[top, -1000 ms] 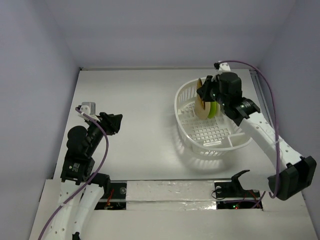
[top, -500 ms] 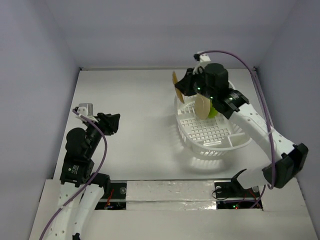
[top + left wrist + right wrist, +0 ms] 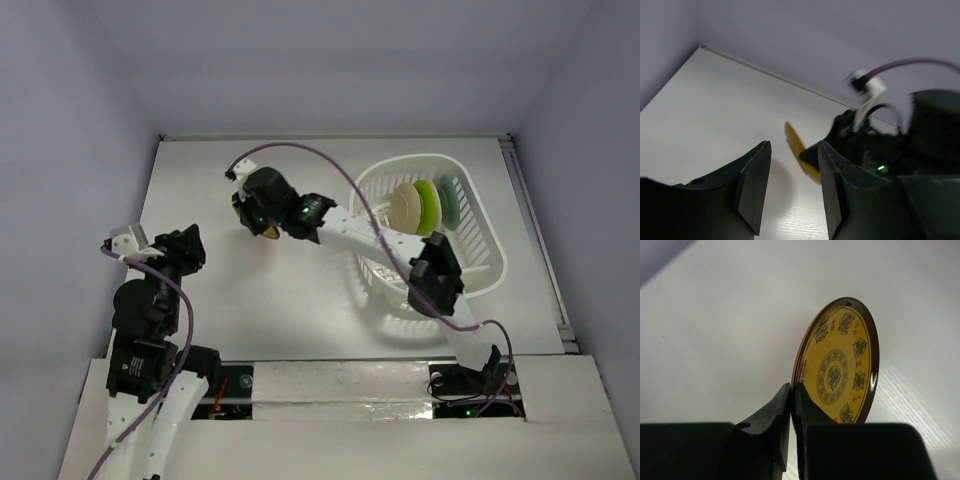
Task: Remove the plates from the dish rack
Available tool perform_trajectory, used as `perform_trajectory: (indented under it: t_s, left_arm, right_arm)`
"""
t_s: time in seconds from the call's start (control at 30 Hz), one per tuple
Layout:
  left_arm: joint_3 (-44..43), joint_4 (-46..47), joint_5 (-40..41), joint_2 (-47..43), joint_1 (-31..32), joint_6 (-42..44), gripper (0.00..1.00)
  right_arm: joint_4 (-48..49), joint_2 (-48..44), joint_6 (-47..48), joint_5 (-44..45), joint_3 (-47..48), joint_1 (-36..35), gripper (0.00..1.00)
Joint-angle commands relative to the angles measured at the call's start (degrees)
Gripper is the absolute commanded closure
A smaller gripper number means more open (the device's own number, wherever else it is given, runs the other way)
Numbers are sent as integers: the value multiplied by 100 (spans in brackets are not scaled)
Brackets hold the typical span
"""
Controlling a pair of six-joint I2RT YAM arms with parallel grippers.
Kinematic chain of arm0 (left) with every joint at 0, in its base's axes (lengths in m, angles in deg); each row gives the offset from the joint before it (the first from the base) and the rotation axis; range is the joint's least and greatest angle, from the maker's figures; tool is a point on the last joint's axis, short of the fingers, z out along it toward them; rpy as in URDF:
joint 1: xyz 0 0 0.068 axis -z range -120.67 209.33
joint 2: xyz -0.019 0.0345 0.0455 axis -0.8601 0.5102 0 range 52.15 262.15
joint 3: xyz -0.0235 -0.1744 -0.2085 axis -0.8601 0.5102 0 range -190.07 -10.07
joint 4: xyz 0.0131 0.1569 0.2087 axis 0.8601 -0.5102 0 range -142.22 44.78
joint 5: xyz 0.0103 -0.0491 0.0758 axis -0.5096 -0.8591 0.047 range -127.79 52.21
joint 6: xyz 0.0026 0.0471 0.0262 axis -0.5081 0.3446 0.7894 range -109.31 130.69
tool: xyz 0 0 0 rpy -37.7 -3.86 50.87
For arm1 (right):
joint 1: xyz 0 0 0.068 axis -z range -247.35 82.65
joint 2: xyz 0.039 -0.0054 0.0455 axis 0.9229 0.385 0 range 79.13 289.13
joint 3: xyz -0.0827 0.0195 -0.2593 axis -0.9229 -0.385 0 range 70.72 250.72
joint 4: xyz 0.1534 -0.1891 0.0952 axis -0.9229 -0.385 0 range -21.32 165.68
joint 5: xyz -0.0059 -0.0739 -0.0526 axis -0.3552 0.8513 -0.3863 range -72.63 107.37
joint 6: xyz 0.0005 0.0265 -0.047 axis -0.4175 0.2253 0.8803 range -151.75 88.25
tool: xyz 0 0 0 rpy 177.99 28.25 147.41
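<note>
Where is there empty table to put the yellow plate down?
Bare table lies in the middle, between the left arm, the right arm and the near edge, and along the back wall left of the dish rack. The rack is crowded: three plates stand in it. The right arm's jaws pinch the amber plate upright.

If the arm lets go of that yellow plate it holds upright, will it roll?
Probably stiff: the amber plate shows no bend with the right end effector pinching only its rim. Its smooth face looks slippery. Released on edge, it would likely roll or topple flat.
</note>
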Motion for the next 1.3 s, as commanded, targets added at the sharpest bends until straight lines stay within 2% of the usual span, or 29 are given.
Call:
perform_trajectory:
  t_s: [0.0, 0.17, 0.3, 0.37, 0.4, 0.43, 0.47, 0.53, 0.57, 0.77, 0.8, 0.83, 0.93, 1.03, 1.1, 1.17, 1.2, 1.23, 1.27]
  left_arm:
    - [-35, 176, 717, -309, 67, -58, 61]
    - [-8, 123, 726, -310, 119, -67, 61]
    - [10, 123, 621, -310, 120, -102, 61]
    - [10, 123, 612, -319, 120, -102, 59]
    - [18, 132, 595, -310, 120, -110, 56]
    - [18, 141, 542, -310, 120, -102, 54]
    - [18, 141, 533, -310, 120, -110, 47]
    - [27, 149, 489, -292, 120, -119, 43]
    - [27, 158, 472, -284, 120, -119, 40]
    - [19, 132, 489, -275, 120, -119, 38]
    - [18, 123, 498, -266, 120, -119, 38]
    - [18, 132, 506, -266, 120, -111, 38]
    - [18, 132, 498, -248, 120, -111, 38]
    - [18, 123, 489, -240, 120, -102, 39]
    - [18, 132, 471, -240, 120, -102, 39]
    - [27, 141, 436, -231, 120, -102, 39]
    - [27, 158, 436, -222, 120, -102, 39]
    - [36, 158, 393, -222, 120, -102, 39]
    - [45, 167, 366, -205, 120, -93, 39]
  right_arm:
    - [-278, 590, 604, 581, 742, -176, 100]
    - [-314, 1127, 947, 1125, 868, -422, 100]
    - [37, 1031, 887, 1240, 114, -484, 100]
    - [308, 917, 799, 1231, -438, -536, 93]
    - [388, 891, 599, 1205, -598, -536, 82]
    - [537, 838, 518, 1153, -748, -536, 76]
    - [600, 803, 448, 1135, -993, -536, 73]
    - [714, 759, 290, 1091, -1188, -536, 66]
    - [749, 724, 254, 1047, -1241, -536, 65]
    - [741, 461, 61, 1038, -1426, -536, 63]
    - [776, 199, 0, 1055, -1478, -536, 57]
    - [811, 22, -1, 1055, -1609, -536, 57]
    - [917, -749, -10, 1169, -1873, -536, 46]
    - [899, -1358, -10, 1205, -2085, -414, 41]
    - [820, -1964, -71, 1406, -2383, -291, 41]
    - [925, -2699, -229, 1564, -3012, 103, 52]
    - [969, -2974, -438, 1557, -3269, 323, 76]
    - [1048, -3247, -571, 1522, -3542, 586, 89]
    - [1109, -3780, -703, 1347, -3814, 1189, 98]
